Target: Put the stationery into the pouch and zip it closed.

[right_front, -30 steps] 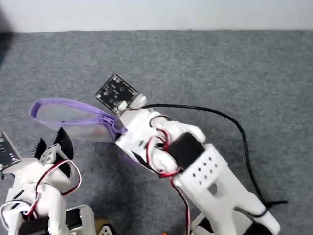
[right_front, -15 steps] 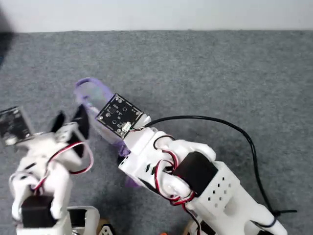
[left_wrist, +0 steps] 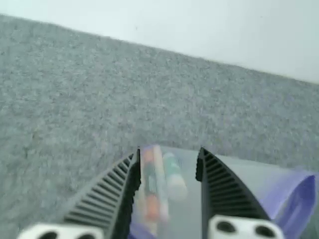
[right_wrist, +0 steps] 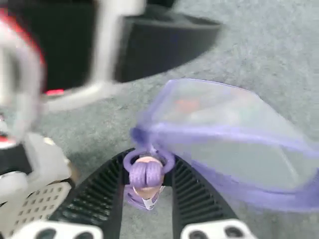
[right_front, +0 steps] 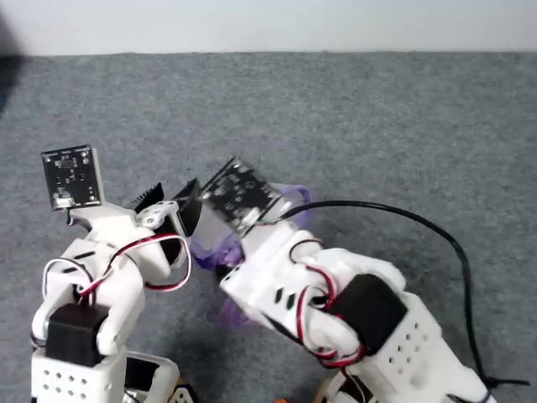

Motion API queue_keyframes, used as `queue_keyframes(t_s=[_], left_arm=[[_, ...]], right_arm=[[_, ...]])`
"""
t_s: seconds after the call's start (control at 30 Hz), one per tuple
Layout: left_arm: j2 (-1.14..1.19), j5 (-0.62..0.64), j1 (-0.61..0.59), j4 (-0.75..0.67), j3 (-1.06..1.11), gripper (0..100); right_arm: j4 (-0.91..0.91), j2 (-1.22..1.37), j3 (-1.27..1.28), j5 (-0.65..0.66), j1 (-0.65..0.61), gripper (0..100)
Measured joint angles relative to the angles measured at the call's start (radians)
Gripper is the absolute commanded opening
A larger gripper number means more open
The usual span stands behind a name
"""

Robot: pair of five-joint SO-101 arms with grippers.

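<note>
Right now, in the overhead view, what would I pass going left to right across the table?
The left arm's camera board → left gripper → purple pouch → black cable trailing off right. The right arm overlaps the pouch, so I've left it out.

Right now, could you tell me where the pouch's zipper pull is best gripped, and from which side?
Pinch the zipper pull by its ring, coming from the end of the pouch along its zipper band: it sticks out past the corner, where the right gripper straddles it.
</note>
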Motion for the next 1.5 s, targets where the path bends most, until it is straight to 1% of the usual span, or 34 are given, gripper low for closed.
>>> queue_keyframes(t_s=[0.1,0.27,0.4,0.5,0.57,0.77,0.87,1.13,1.2,1.33,1.43,1.5], left_arm=[[0.0,-0.003,0.0,0.084,-0.044,18],[0.0,-0.103,0.0,0.244,-0.112,19],[-0.029,-0.209,0.003,0.35,-0.135,25],[-0.083,-0.262,0.006,0.388,-0.137,32],[-0.11,-0.285,0.006,0.404,-0.137,35],[-0.129,-0.322,0.006,0.411,-0.112,36],[-0.129,-0.362,0.006,0.374,-0.043,35],[-0.126,-0.476,0.006,0.157,0.107,35],[-0.127,-0.488,0.014,0.103,0.13,33],[-0.127,-0.494,0.101,0.04,0.178,26],[-0.12,-0.494,0.193,-0.026,0.236,23],[-0.118,-0.494,0.222,-0.084,0.272,22]], right_arm=[[0.002,-0.002,0.0,0.043,0.06,0.8],[0.002,-0.008,0.0,0.144,0.13,0.8],[-0.034,-0.008,0.0,0.201,0.163,0.8],[-0.06,-0.008,0.0,0.227,0.17,0.8],[-0.074,-0.008,0.0,0.233,0.172,0.8],[-0.087,-0.008,0.0,0.236,0.173,0.8],[-0.103,-0.008,0.0,0.236,0.173,0.8],[-0.106,-0.008,0.0,0.258,0.173,0.8],[-0.106,-0.008,0.0,0.262,0.173,0.8],[-0.106,-0.008,0.0,0.278,0.173,0.8],[-0.106,-0.006,0.0,0.278,0.173,0.8],[-0.106,-0.006,0.0,0.278,0.173,0.8]])
